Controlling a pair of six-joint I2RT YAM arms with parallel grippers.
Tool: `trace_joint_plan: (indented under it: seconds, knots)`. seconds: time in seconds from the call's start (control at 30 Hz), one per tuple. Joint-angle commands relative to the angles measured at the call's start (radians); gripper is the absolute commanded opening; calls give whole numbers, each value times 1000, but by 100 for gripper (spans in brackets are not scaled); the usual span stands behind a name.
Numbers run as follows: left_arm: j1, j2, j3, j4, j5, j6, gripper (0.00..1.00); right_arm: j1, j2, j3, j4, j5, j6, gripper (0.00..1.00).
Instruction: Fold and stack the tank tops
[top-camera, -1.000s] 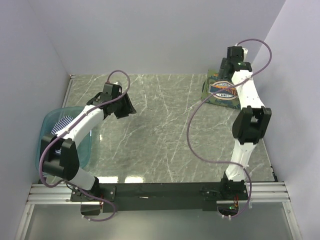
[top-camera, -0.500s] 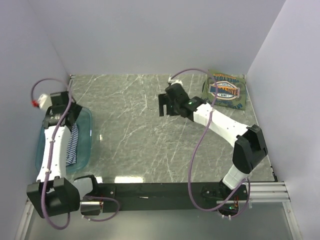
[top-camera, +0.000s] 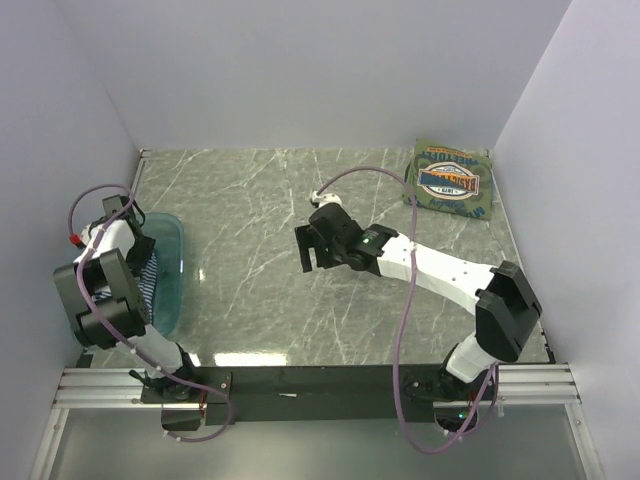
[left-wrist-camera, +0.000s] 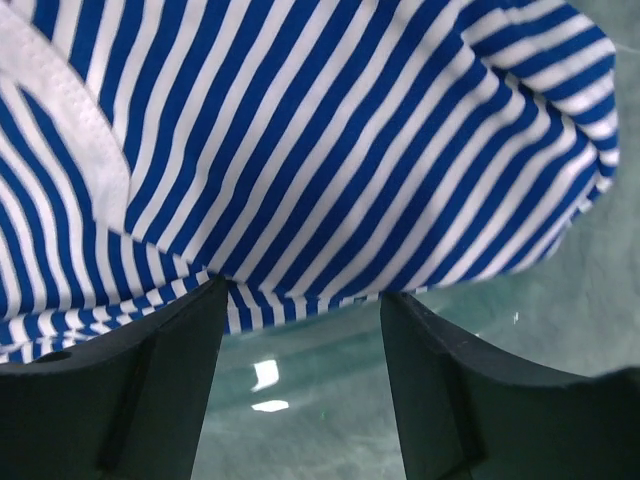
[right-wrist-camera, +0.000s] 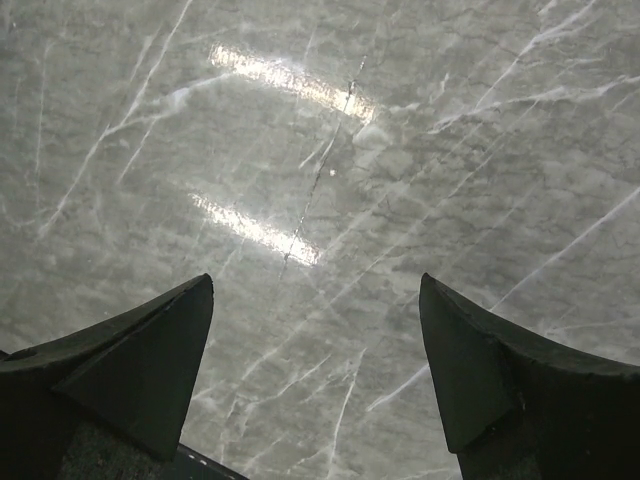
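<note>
A navy-and-white striped tank top (left-wrist-camera: 320, 140) lies crumpled in the teal tub (top-camera: 172, 262) at the left; it is also visible past the arm (top-camera: 148, 285). My left gripper (left-wrist-camera: 305, 300) hangs low in the tub, open, with the cloth's hem just at its fingertips (left-wrist-camera: 205, 310) and the tub floor showing between them. From above, the left gripper (top-camera: 128, 232) is over the tub's middle. An olive-green tank top (top-camera: 452, 181) with an oval graphic lies folded flat at the far right. My right gripper (top-camera: 308, 248) is open over bare marble mid-table, nothing between its jaws (right-wrist-camera: 316, 290).
Grey marble table (top-camera: 260, 310) closed in by white walls at the back and both sides. The tub sits against the left wall. The right arm's forearm (top-camera: 430, 268) stretches across the right half of the table. A black rail (top-camera: 320, 380) runs along the near edge.
The left arm swung from mid-table back over the tub and dropped into it, its jaws widening. The right arm left the olive-green top and reached to the table's middle.
</note>
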Motion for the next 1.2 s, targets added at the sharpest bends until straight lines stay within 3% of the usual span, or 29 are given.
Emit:
trace_joint_plan:
  seconds: [0.0, 0.07, 0.17, 0.2, 0.23, 0.47, 0.7, 0.8, 0.83, 0.9, 0.93, 1.1, 1.13, 1.17]
  knots:
    - [8, 30, 60, 23, -50, -5, 65, 9, -60, -24, 57, 31, 27, 89]
    - [7, 56, 62, 24, -66, 0, 61, 12, -69, -44, 66, 34, 33, 88]
    - [14, 71, 88, 12, -76, 11, 27, 29, -87, -66, 84, 42, 44, 85]
    - [14, 68, 108, 12, -71, 21, 9, 32, -92, -70, 87, 49, 46, 85]
    - [14, 53, 117, 0, -73, 26, 0, 40, -101, -75, 92, 63, 46, 85]
    - [14, -228, 125, 9, -41, 93, 1, 67, -159, -66, 78, 106, 46, 82]
    - [-53, -531, 293, 29, 165, 178, 1, 70, -241, -38, 62, 152, 26, 82]
    - [-240, -570, 480, 7, 130, 195, 1, 69, -283, -3, 12, 239, 12, 82]
    - [-380, -558, 529, -2, 71, 202, 1, 69, -302, 0, 6, 264, 9, 82]
    - [-510, -529, 650, -36, 33, 193, 1, 67, -363, -6, -8, 339, 10, 83]
    - [-615, -521, 672, -40, 7, 186, 1, 67, -385, -9, -14, 361, 15, 83]
    - [-935, -490, 619, 36, -128, 167, 1, 64, -558, -67, -32, 437, 38, 84]
    - [-1063, -466, 608, 76, -157, 187, 1, 61, -581, -92, -32, 456, 42, 84]
    - [-1123, -434, 629, 76, -236, 196, 1, 61, -600, -103, -31, 462, 49, 85]
